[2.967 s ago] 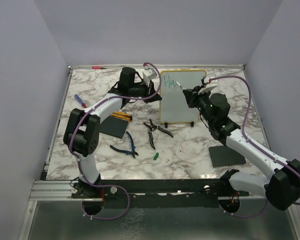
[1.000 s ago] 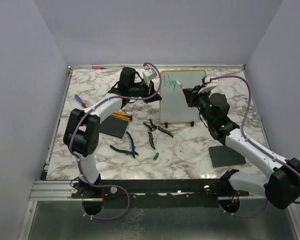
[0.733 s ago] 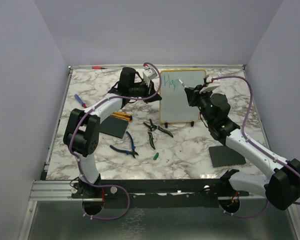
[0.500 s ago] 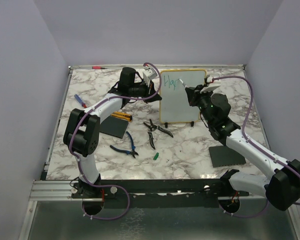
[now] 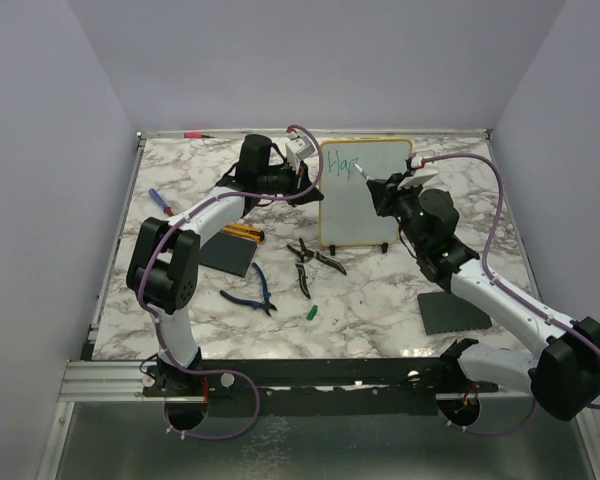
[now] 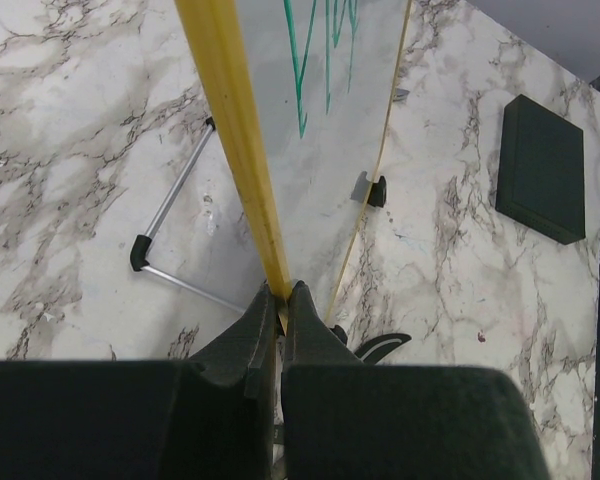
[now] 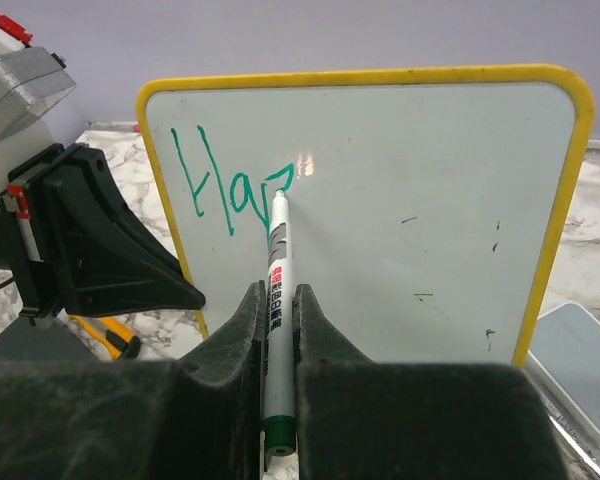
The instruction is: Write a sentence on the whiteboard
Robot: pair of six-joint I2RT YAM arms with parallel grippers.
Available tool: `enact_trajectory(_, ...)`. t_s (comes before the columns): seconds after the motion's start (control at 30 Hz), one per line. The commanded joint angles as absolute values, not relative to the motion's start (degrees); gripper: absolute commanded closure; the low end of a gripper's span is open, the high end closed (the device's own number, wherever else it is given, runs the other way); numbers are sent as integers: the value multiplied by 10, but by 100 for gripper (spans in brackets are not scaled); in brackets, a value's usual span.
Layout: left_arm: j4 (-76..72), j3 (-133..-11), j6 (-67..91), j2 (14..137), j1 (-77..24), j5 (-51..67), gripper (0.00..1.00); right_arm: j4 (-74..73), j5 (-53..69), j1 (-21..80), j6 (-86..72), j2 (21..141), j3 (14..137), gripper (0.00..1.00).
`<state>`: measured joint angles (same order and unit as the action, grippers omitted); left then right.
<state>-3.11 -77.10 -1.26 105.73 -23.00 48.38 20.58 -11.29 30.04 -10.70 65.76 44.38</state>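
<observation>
The whiteboard stands upright at the back middle of the table, yellow-rimmed. My left gripper is shut on the whiteboard's yellow left rim and shows beside the board as the left gripper. My right gripper is shut on a white marker with a green end. The marker's tip touches the board at the top left. The sentence reads "Hap" in teal there, and shows small as the sentence from above. The right gripper sits in front of the board.
Blue pliers, black cutters and a green cap lie in front of the board. Dark grey pads lie left and right. A blue pen lies far left, a red marker at the back edge.
The writing has grown from "Ha" to "Hap". My right gripper has shifted slightly along the board's top with the marker. The left arm has not moved.
</observation>
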Motion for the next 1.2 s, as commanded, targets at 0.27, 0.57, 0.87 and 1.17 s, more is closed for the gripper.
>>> enact_trajectory(0.27,-12,-767,-39,1038,-232,468,100,209,-78,301,-114,678,451,99)
enact_trajectory(0.57,-11,-767,-39,1039,-232,465,100,203,-117,302,-108,614,430,99)
enact_trajectory(0.87,-11,-766,-39,1038,-232,465,100,203,-147,301,-97,643,450,100)
enact_trajectory(1.17,-11,-766,-40,1037,-233,467,100,210,-155,301,-88,656,448,99)
